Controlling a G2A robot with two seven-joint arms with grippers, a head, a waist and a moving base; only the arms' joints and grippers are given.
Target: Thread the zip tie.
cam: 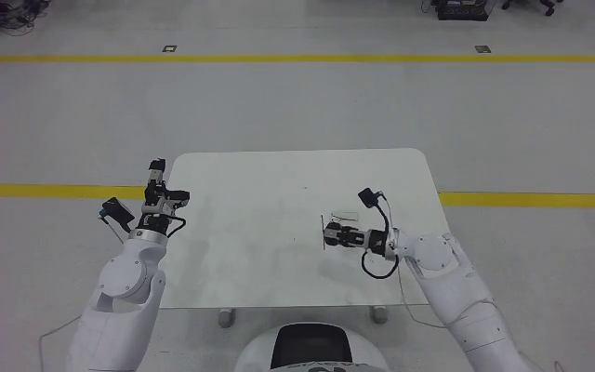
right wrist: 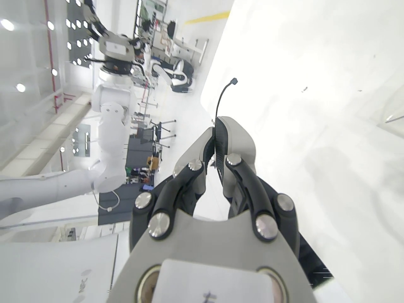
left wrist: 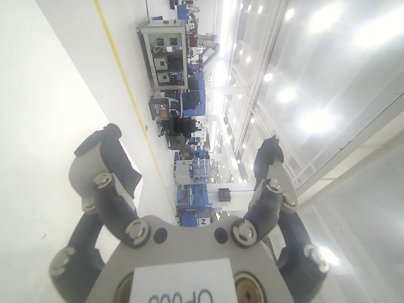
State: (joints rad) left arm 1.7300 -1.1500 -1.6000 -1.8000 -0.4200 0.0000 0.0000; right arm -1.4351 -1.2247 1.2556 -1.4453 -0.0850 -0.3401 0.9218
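- Top view: white table [cam: 279, 186]. The right gripper [cam: 327, 234] is over its near-right part with a thin black zip tie [cam: 323, 228] at the fingertips. A fine dark strand [cam: 342, 215] lies just beside it, possibly a second tie. The left gripper [cam: 155, 172] is at the table's left edge.
- Left wrist view: fingers spread wide, facing equipment racks.
- Right wrist view: fingers pressed together on the tie, its head free over the tabletop.
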